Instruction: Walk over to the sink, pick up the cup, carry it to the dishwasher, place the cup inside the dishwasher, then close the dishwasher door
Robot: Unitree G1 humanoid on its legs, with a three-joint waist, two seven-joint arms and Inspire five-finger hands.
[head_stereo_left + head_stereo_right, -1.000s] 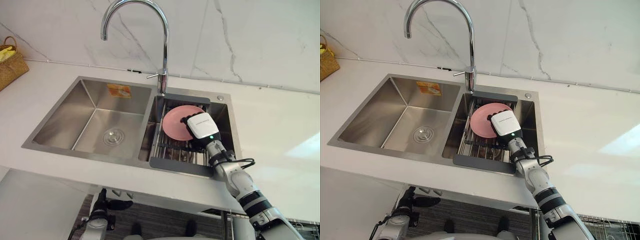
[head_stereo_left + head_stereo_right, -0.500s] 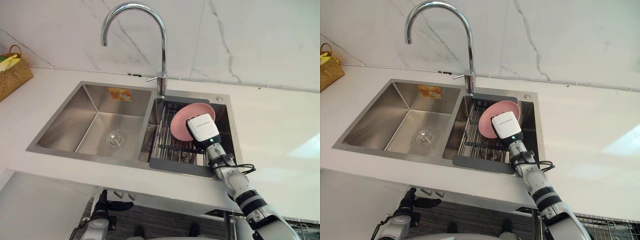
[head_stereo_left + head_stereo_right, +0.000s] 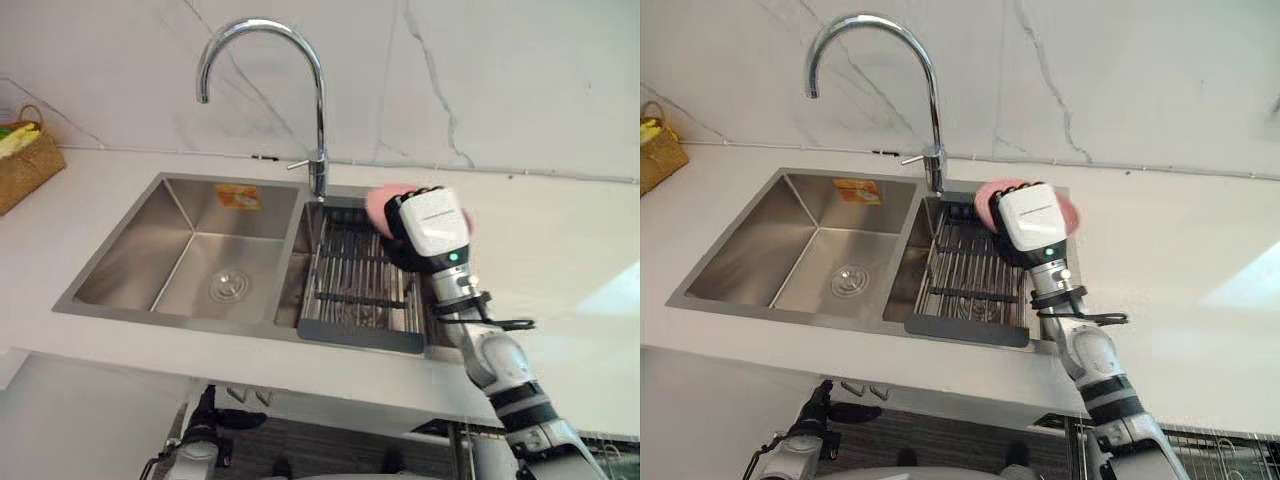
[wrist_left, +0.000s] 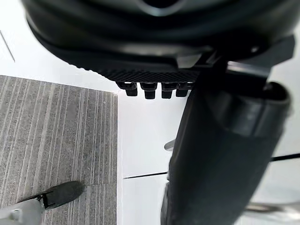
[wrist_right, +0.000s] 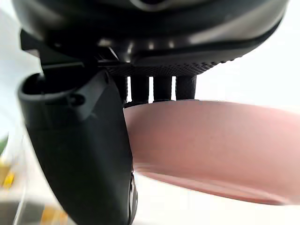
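Observation:
My right hand (image 3: 432,225) is shut on a pink shallow dish (image 3: 377,206), which looks like a plate rather than a cup. I hold it in the air above the back right corner of the steel double sink (image 3: 170,318). In the right wrist view the thumb (image 5: 79,154) and fingers pinch the pink dish (image 5: 211,150) by its rim. Below it the wire rack (image 3: 355,275) in the right basin holds nothing. My left hand (image 3: 203,440) hangs open below the counter's front edge; the left wrist view has its palm (image 4: 154,37) over grey striped floor.
A tall curved faucet (image 3: 320,110) stands behind the divider between the basins, close to the lifted dish. A woven basket (image 3: 22,160) sits on the white counter at the far left. Bare counter (image 3: 560,260) lies right of the sink.
My right hand has closed on the pink dish and lifted it out of the rack, up and to the right. The camera has shifted a little.

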